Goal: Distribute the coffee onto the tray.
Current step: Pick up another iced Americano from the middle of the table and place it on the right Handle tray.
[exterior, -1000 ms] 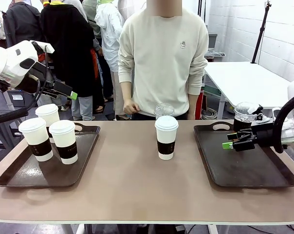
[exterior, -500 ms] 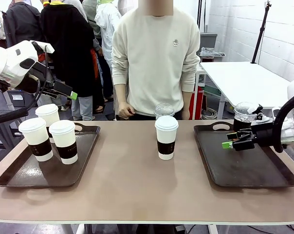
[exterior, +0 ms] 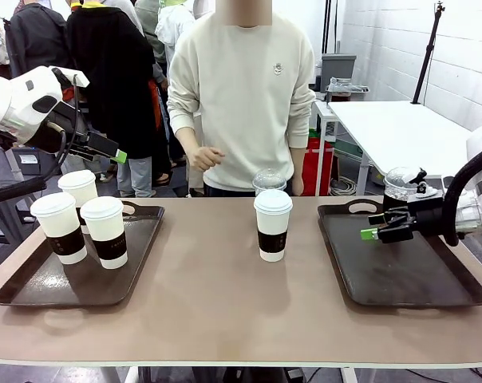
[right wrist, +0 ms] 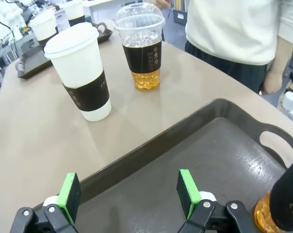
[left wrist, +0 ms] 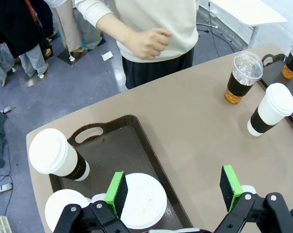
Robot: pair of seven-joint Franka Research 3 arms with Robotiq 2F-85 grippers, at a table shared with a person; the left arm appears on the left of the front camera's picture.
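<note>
On table (exterior: 209, 295) | white-lidded paper cup (exterior: 273, 225) | dark-brown sleeve (exterior: 272, 241) | upright

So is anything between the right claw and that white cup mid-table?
Nothing visible blocks it. Between the open right gripper and the white cup lie only the right tray's low rim and bare table. The clear dome-lidded cup stands farther back than the white cup, off that line.
</note>
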